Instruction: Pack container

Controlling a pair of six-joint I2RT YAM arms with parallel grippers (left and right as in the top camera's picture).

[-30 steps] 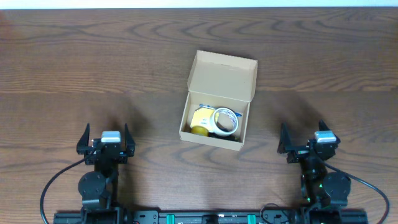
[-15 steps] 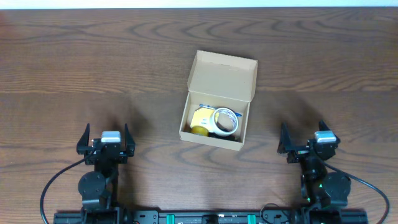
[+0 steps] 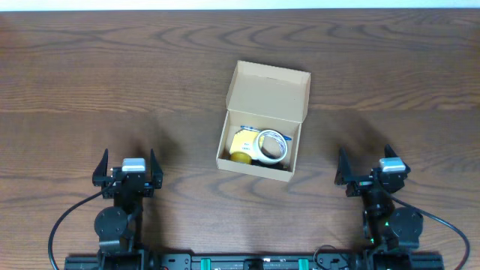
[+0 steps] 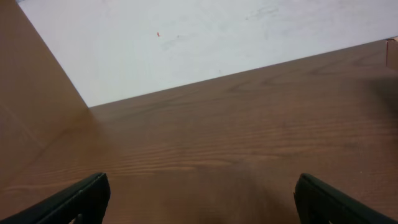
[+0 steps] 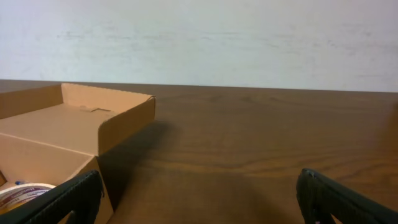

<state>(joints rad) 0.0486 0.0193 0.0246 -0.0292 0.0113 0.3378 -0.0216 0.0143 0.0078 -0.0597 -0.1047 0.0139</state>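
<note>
Left jaws stand wide and empty, their dark fingertips (image 4: 74, 198) at the bottom corners of the left wrist view, with bare table (image 4: 249, 124) between them. Right jaws are equally wide and hold nothing. Their fingertips (image 5: 68, 196) frame the wood in the same way. Both arms are held well above the near edge of the table, the left arm (image 3: 124, 196) and right arm (image 3: 384, 196) well apart from each other.

The box (image 3: 259, 159) rests on the table between them, farther out and touching neither. From the right wrist it lies ahead to the left. From the left wrist only a corner shows at the right edge. Its lid (image 3: 268, 91) is open, hinged back on the far side. Inside lie a white roll (image 3: 272, 146) and, just beside it on the left, a yellow block (image 3: 240, 148). A white wall (image 5: 249, 37) stands beyond the table.
</note>
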